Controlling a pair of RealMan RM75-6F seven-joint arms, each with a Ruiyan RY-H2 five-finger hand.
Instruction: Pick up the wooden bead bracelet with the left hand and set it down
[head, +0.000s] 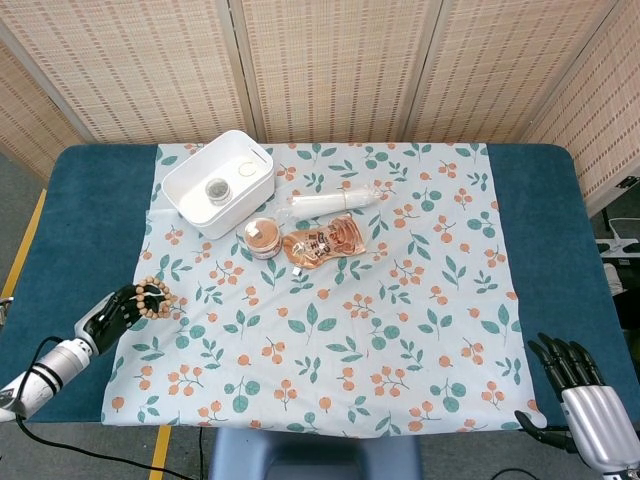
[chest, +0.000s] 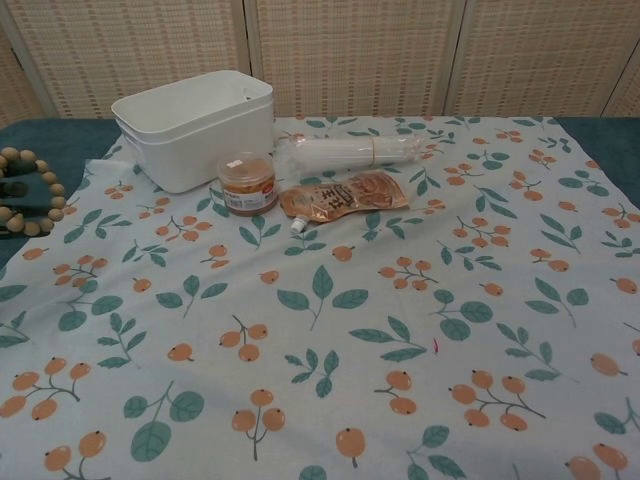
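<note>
The left hand (head: 112, 312) sits at the left edge of the patterned cloth (head: 330, 330), well above the blue worktop (head: 70, 230). Its dark fingers (head: 128, 303) are curled around the bracelet (head: 153, 299), a ring of light wooden beads, so the hand is holding it. The bracelet stands out from the fingertips toward the cloth, over the cloth's left border, well apart from the other things on the worktop. The beads do not touch the cloth.

The right hand (head: 580, 395) is at the bottom right corner, off the cloth and near the worktop's front edge. Its fingers are stretched out and apart, and it holds nothing.

The head view shows both arms and the whole layout: a white tub (head: 218, 183) at the back left of the cloth with a small round thing inside, a small jar (head: 263, 238) just in front of it, an orange pouch (head: 325, 243) beside the jar, and a clear wrapped packet (head: 335, 200) behind the pouch.

The chest view shows neither hand clearly. At its left edge only part of the bracelet (chest: 30, 190) comes into the picture, with something dark behind the beads. This view gives the tub (chest: 195, 125) from the side, so its inside is hidden, and shows the jar (chest: 247, 182), pouch (chest: 345, 195) and packet (chest: 345, 152) close up, the pouch's small white cap pointing toward the camera.
</note>
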